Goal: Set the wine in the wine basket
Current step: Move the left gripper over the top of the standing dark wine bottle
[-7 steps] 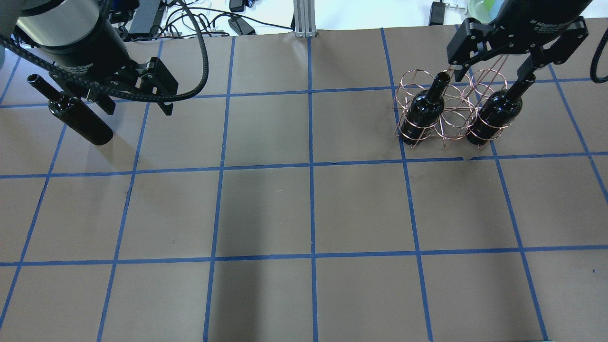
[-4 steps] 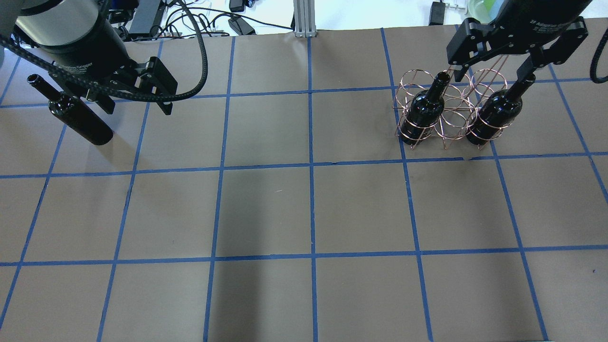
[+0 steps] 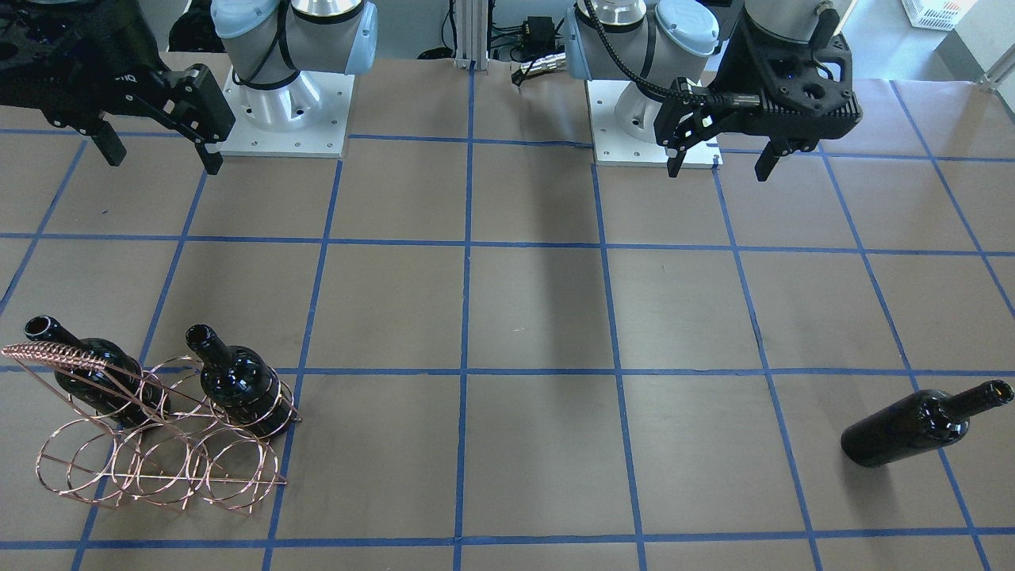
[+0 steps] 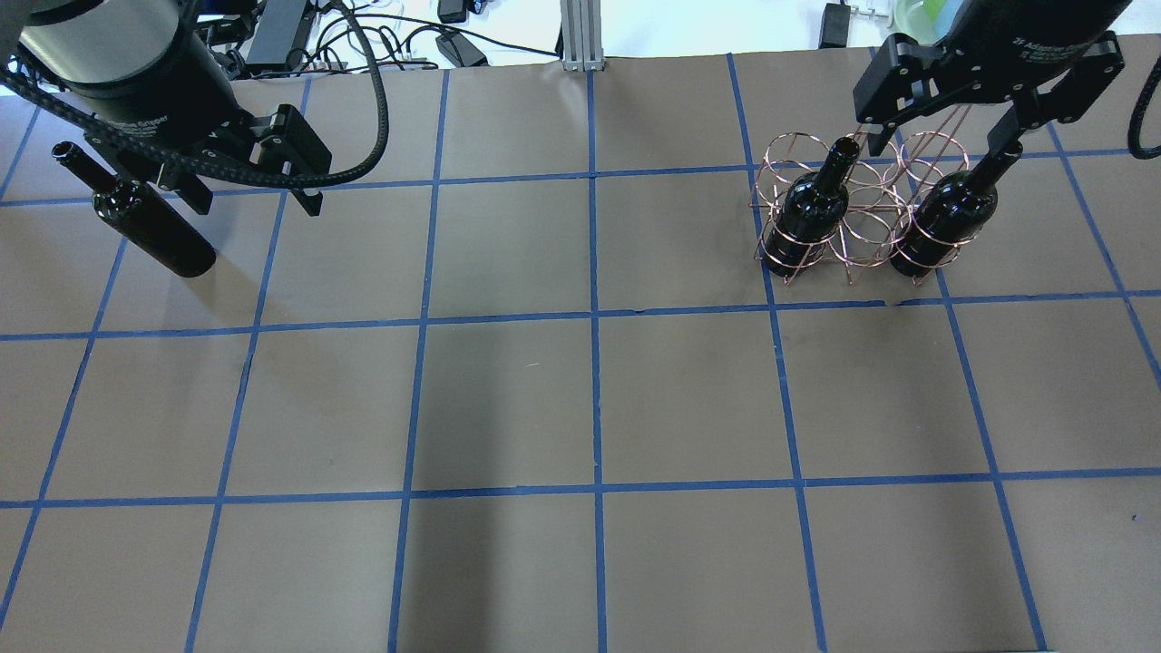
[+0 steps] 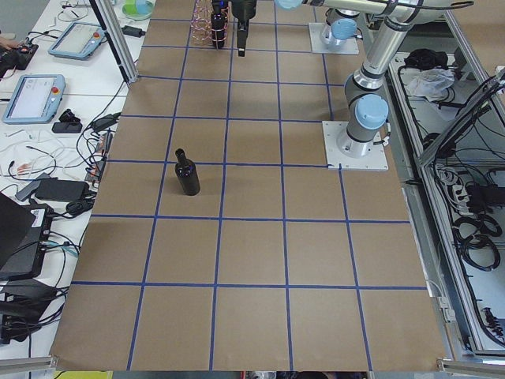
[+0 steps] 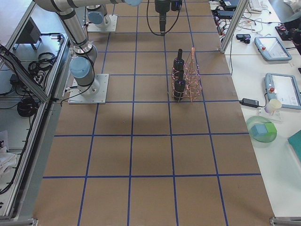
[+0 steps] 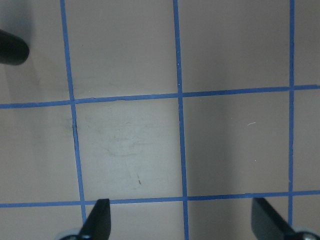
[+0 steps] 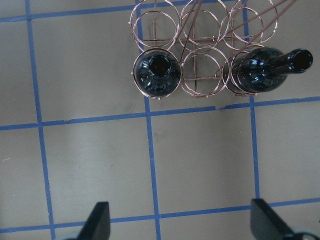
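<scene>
The copper wire wine basket (image 4: 857, 218) stands at the far right, also seen in the front view (image 3: 158, 460) and the right wrist view (image 8: 202, 50). Two dark wine bottles (image 4: 812, 209) (image 4: 948, 218) stand in its outer rings, and the middle ring between them is empty (image 8: 201, 75). A third wine bottle (image 4: 150, 222) stands upright at the far left (image 3: 912, 424). Only its base shows in the left wrist view (image 7: 10, 47). My left gripper (image 4: 257, 204) is open and empty, high and apart from that bottle. My right gripper (image 4: 939, 145) is open and empty above the basket.
The table is brown paper with a blue tape grid (image 4: 594, 317). Both arm bases (image 3: 285, 111) (image 3: 642, 119) sit at the robot's edge. Cables and power bricks (image 4: 363, 36) lie beyond the far edge. Tablets and clutter (image 5: 47, 95) are on the side bench.
My left gripper has shifted slightly toward the far left in the overhead view. The right gripper, the basket and the bottles have not moved.
</scene>
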Motion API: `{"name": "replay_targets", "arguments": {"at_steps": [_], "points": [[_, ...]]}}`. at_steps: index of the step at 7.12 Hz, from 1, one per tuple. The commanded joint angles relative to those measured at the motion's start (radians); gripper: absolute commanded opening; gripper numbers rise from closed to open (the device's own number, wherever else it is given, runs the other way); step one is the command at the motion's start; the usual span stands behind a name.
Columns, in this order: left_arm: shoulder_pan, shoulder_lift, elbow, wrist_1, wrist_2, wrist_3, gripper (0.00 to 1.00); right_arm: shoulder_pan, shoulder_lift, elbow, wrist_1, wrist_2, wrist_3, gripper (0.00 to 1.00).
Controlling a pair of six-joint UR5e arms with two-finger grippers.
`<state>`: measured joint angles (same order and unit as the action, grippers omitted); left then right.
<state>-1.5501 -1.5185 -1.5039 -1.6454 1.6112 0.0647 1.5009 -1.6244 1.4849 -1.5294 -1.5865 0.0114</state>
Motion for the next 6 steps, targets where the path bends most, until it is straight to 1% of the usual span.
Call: {"name": "replay_targets", "arguments": {"at_steps": [1, 2, 3, 6], "points": [[0.004, -0.009, 0.011, -0.001, 0.029, 0.003, 1.0, -0.001, 0.0, 0.0, 0.0, 0.0, -0.001, 1.0], [0.014, -0.011, 0.013, 0.001, 0.027, 0.003, 1.0, 0.001, 0.0, 0.002, 0.0, 0.0, -0.001, 1.0], [0.056, -0.017, 0.014, 0.004, 0.021, 0.018, 1.0, -0.001, 0.0, 0.002, 0.0, -0.001, -0.001, 1.0], [0.177, -0.06, 0.088, 0.012, 0.013, 0.185, 1.0, -0.001, 0.0, 0.005, 0.0, 0.0, -0.001, 1.0]]}}
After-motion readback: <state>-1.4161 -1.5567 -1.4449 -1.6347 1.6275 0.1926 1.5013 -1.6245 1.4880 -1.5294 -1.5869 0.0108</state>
